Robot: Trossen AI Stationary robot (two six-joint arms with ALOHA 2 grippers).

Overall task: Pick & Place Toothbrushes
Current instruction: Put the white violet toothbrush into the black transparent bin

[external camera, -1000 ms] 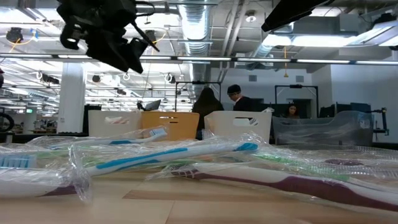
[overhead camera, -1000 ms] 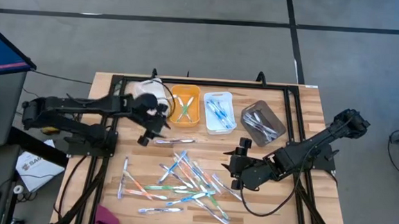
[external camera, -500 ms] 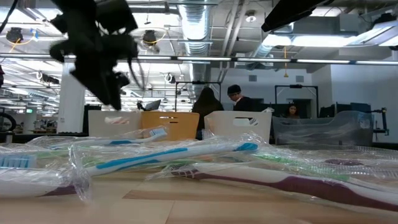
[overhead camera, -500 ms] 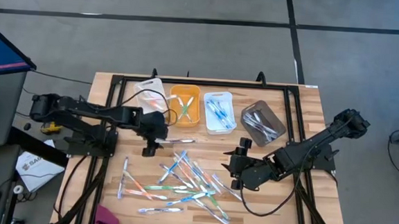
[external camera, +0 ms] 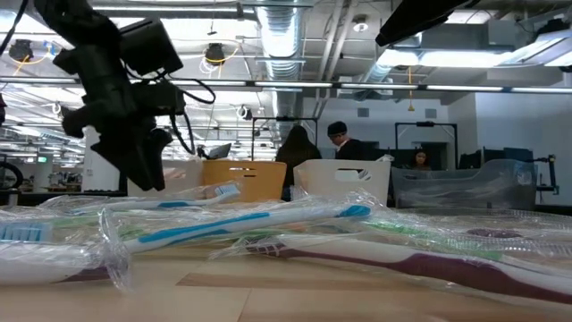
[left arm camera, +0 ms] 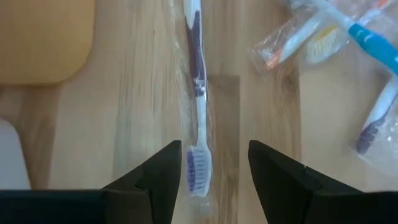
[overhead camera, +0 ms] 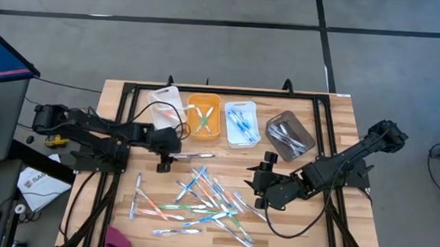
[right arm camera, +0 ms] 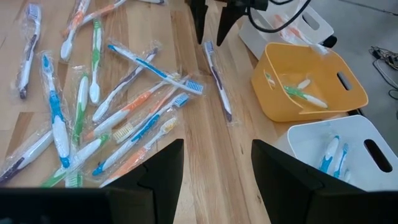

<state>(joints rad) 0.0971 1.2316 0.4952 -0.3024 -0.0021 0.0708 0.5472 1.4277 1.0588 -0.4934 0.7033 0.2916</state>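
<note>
Left claw (overhead camera: 165,164) hangs low over the wooden desk (overhead camera: 327,130), its two dark fingers (left arm camera: 158,177) spread apart and holding nothing. Between them, in the left wrist view, lies the bristle end of a purple-and-white toothbrush (left arm camera: 196,93) in a clear wrapper, flat on the wood just in front of the orange bin (overhead camera: 204,116); whether the fingers touch it cannot be told. In the high view this brush (overhead camera: 191,156) lies alone, a little apart from the main heap.

Right claw (overhead camera: 262,180) rests near the desk's right side, its fingers (right arm camera: 155,177) also parted and empty, facing the scattered toothbrushes (right arm camera: 93,118).

That heap (overhead camera: 200,203) of wrapped blue, green, orange and purple brushes spreads across the middle and near part of the desk. Behind it stand four bins in a row: a white bin (overhead camera: 166,105) on the left, the orange one with a few brushes inside, a white bin (overhead camera: 241,122) holding blue brushes, and a dark grey bin (overhead camera: 290,135) with pale ones.

People (external camera: 340,141) stand in the room beyond the bins.
</note>
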